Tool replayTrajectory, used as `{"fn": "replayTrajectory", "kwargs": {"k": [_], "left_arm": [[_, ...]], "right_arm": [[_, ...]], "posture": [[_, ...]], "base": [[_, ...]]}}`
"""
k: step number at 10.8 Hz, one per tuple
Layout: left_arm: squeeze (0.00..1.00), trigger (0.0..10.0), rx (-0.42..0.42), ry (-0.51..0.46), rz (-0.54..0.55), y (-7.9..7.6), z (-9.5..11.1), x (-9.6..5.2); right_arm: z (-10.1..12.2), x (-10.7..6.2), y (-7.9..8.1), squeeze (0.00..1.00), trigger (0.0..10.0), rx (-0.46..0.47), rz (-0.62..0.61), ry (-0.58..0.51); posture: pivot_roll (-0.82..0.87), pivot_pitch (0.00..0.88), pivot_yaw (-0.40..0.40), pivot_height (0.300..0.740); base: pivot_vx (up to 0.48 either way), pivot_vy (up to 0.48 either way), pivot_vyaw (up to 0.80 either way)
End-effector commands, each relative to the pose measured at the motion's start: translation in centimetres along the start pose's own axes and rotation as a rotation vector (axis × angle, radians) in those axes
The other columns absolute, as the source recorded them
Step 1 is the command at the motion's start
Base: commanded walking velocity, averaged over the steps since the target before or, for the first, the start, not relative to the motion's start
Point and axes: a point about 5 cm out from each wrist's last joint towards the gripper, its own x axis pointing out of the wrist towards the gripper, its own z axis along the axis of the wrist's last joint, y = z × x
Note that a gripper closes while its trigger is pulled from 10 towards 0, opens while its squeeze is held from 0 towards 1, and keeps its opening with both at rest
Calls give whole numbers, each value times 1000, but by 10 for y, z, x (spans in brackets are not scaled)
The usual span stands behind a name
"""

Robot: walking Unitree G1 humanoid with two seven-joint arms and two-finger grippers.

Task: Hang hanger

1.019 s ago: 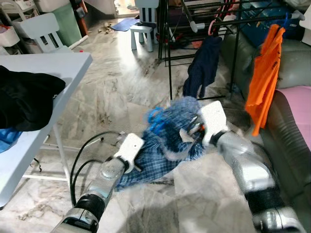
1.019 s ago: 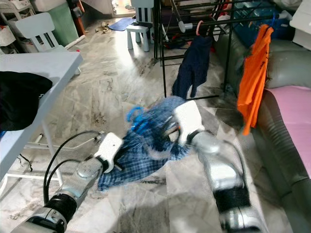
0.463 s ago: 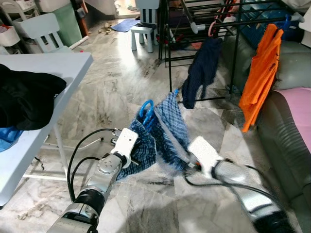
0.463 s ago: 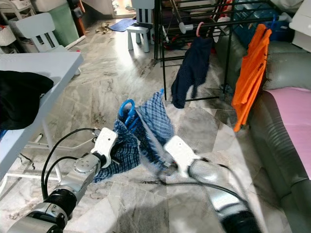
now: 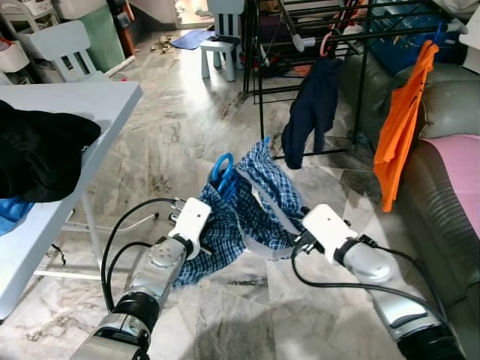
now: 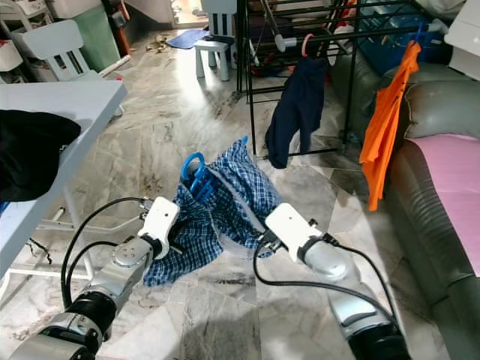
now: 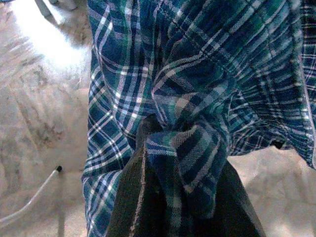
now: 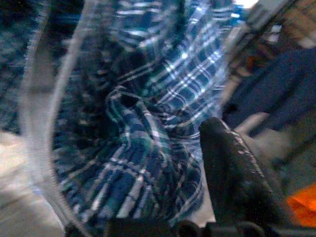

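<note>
The robot stood over a marble floor [image 5: 172, 142] with both arms extended forward and low. Between them hung a blue plaid garment [image 5: 247, 206] with a blue hanger [image 5: 223, 171] standing up out of its upper edge. The garment was off the floor, held up in front of the robot and well short of the black drying rack [image 5: 300, 45] behind it.

The left gripper [image 7: 177, 163] was pressed together on a bunched fold of the plaid cloth; in the left wrist view, the fabric was pinched between the two black fingers [image 7: 131, 197]. This grip sat on the robot's left side of the garment, below the hanger.

The right gripper [image 5: 294, 241] met the garment's lower right edge. One black finger [image 8: 237, 173] showed beside the cloth in the blurred right wrist view; whether the fingers were spread or clamped could not be determined.

A navy garment [image 5: 311, 105] hung from the rack. An orange garment [image 5: 401, 127] hung further right, beside a grey sofa [image 5: 442, 187]. A white table [image 5: 67, 127] stood to the robot's left, carrying a black cloth [image 5: 37, 154]. A pale child's chair [image 5: 221, 37] stood further back.
</note>
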Motion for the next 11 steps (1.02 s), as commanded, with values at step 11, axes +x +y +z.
{"fn": "replayTrajectory", "kwargs": {"k": [11], "left_arm": [[0,0,-2,-11,2,-1,4,2]], "right_arm": [[-41,-30,72,1000,10000,84,592,183]], "posture": [[-139,52,82,740]], "base": [[0,0,0]]}}
